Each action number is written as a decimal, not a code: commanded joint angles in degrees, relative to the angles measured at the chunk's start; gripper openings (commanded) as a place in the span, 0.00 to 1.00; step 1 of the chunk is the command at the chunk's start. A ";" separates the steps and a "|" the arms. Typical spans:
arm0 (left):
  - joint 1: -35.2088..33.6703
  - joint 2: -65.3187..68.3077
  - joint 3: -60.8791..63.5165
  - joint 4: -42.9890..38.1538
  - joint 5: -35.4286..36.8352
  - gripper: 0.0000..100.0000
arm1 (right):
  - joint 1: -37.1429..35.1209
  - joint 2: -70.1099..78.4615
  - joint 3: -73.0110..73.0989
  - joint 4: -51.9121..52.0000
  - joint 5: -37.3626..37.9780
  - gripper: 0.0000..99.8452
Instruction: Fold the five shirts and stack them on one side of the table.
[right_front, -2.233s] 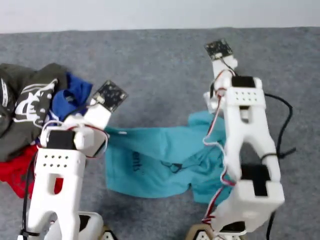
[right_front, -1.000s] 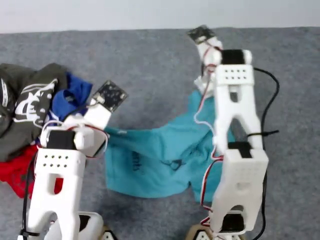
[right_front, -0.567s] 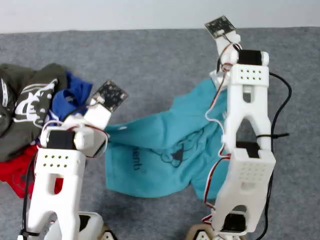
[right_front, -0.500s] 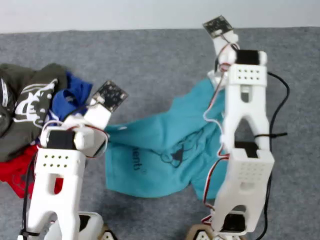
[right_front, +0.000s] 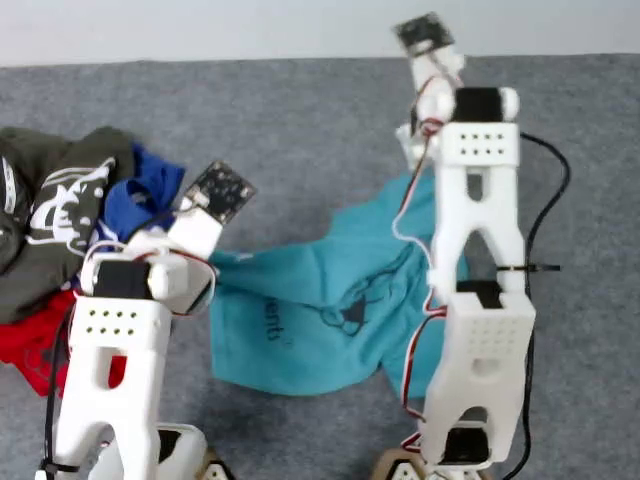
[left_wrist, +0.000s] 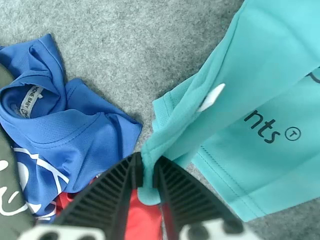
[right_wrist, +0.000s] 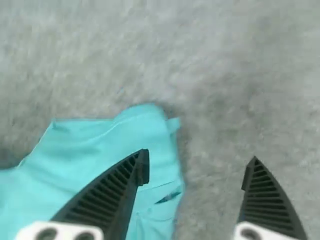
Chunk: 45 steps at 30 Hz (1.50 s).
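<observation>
A teal shirt (right_front: 320, 300) lies spread on the grey table between the two arms. My left gripper (left_wrist: 146, 172) is shut on a bunched edge of the teal shirt (left_wrist: 260, 90), at its left side. My right gripper (right_wrist: 192, 175) hangs open above the shirt's far corner (right_wrist: 105, 150), with bare carpet between its fingers. A blue shirt (left_wrist: 55, 125), a red one (left_wrist: 142, 215) and a dark olive one (right_front: 50, 215) lie crumpled in a pile beside the left arm.
The pile of shirts (right_front: 70, 230) takes up the table's left side. The right arm (right_front: 480, 250) stretches out over the teal shirt's right part. Bare grey carpet (right_front: 300, 120) lies at the back and far right.
The right arm has reached farther from its base, and the teal shirt's far right corner has been dragged out with it. The left arm and the pile have not moved.
</observation>
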 joint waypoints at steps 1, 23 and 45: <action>0.00 -0.97 -0.22 -0.97 -0.18 0.00 | 0.66 1.01 -3.87 -2.24 -0.97 0.31; 0.00 -0.97 -0.13 -1.05 -0.09 0.00 | -1.89 22.99 -3.87 -12.62 -0.70 0.23; 0.00 -1.05 0.92 -1.05 -0.09 0.00 | 3.03 20.70 -39.38 5.93 4.66 0.01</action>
